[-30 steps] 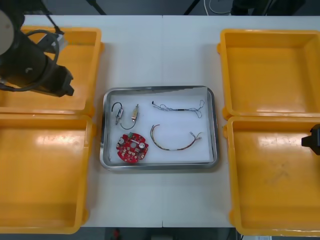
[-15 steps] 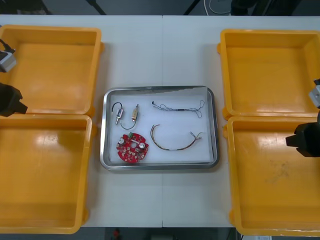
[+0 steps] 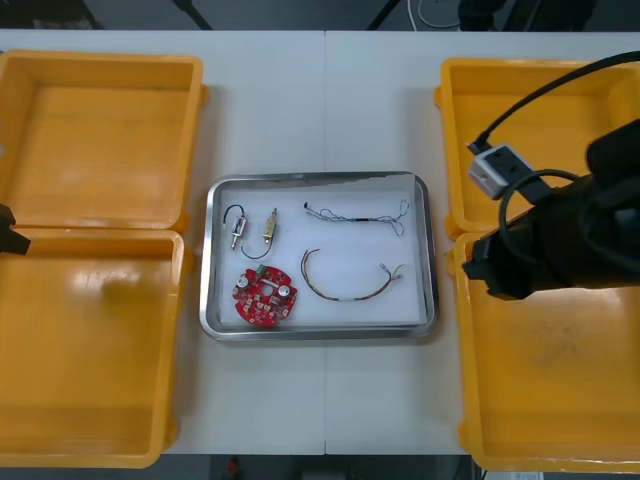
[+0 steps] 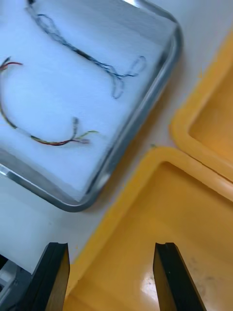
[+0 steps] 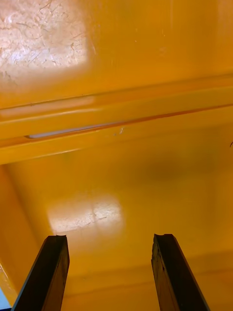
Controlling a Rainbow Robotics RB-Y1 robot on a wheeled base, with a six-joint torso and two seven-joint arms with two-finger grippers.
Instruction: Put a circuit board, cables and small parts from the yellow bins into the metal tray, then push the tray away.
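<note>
1. The metal tray (image 3: 318, 333) sits at the middle of the front view, between the yellow bins (image 3: 100, 130). Its long axis runs left to right across the frame.
2. On its white inside, the round red circuit board (image 3: 265, 296) lies lower left, with small metal parts (image 3: 270, 227) just above it. The twisted blue and white cable (image 3: 355, 214) lies upper right and the red and yellow cable (image 3: 350, 290) lower right.
3. The bins look bare, so I judge the loading done and only the push left.
4. The right gripper (image 3: 492, 268) hangs right of centre in the front view, over the upper left corner of the lower right bin (image 3: 560, 400) and just beside the tray's right rim. Its fingers stand wide apart with nothing between them. In the right wrist view the tray's rounded corner lies beyond the fingertips, across the bin's rim.
5. The left gripper (image 3: 8, 232) is at the left edge of the front view, over the seam between the two left bins and well apart from the tray. It too is spread wide and holds nothing.
6. The tray lies to the frame's left of the right gripper, which is the nearer one. Pushing away means going toward the top of the frame, across the tray's short axis. So that gripper likely has to reach the tray's lower long rim first.
</note>
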